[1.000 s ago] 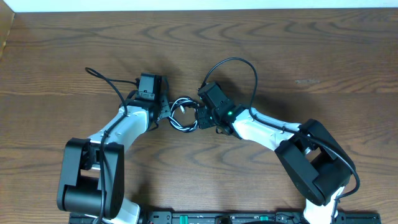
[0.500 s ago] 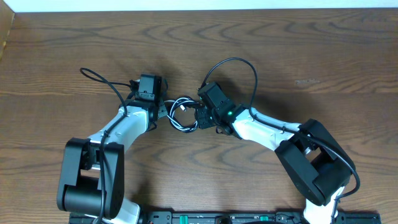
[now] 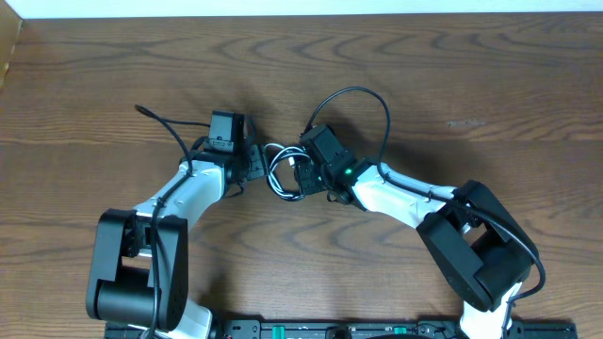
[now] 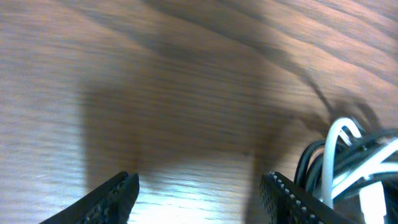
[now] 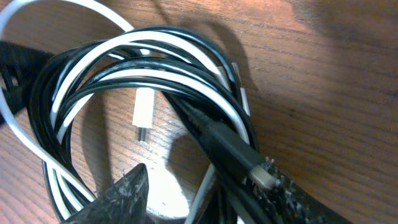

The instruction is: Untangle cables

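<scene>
1. The cables (image 3: 283, 173) lay in one tangled coil on the worktop (image 3: 452, 85), between the two claws.
2. The left claw (image 4: 198, 194) stood apart with bare wood between its fingers. The coil lay outside its right finger, just beside it, with nothing in its gap.
3. The right claw (image 5: 199, 186) also stood apart, and the coil lay directly ahead of it. Black and white strands ran down into the gap. No pinch on them was visible.
4. The black cable (image 5: 186, 106) ended in a black plug (image 5: 239, 152). Its long axis slanted toward the right finger, and its tip lay against that finger. The white plug (image 5: 142, 117) lay loose inside the loop, ahead of the left finger.
5. Judgement: the right claw was the nearer and better placed. The black plug end was its most reachable hold. The left claw would need to shift toward its own right to meet the coil.
</scene>
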Available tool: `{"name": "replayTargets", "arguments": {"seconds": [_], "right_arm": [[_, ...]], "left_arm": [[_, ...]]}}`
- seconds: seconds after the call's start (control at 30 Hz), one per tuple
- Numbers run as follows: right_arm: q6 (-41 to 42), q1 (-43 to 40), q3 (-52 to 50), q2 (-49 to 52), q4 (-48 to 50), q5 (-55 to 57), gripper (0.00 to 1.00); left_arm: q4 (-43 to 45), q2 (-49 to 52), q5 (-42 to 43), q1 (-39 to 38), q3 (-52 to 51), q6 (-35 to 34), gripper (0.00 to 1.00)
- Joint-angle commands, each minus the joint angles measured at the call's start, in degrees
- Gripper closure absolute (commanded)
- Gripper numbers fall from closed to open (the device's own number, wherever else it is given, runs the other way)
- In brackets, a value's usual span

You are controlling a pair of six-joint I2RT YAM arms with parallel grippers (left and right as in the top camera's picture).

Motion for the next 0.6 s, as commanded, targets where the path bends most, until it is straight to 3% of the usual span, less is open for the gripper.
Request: {"name": "replayTargets", "arguments": {"seconds": [0.0,0.57], "right_arm": [[0.20,0.35,-0.28,0.63,-0.39,0.50,0.48],[0.20,0.39,-0.28,0.63,-0.39,0.50,0.48]], "left_arm": [[0.22,0.44,6.75,0.04,-0.66,4.13,0.32],[-0.33,0.44,-0.76,0.20,-0.66,2.97,0.29]]}}
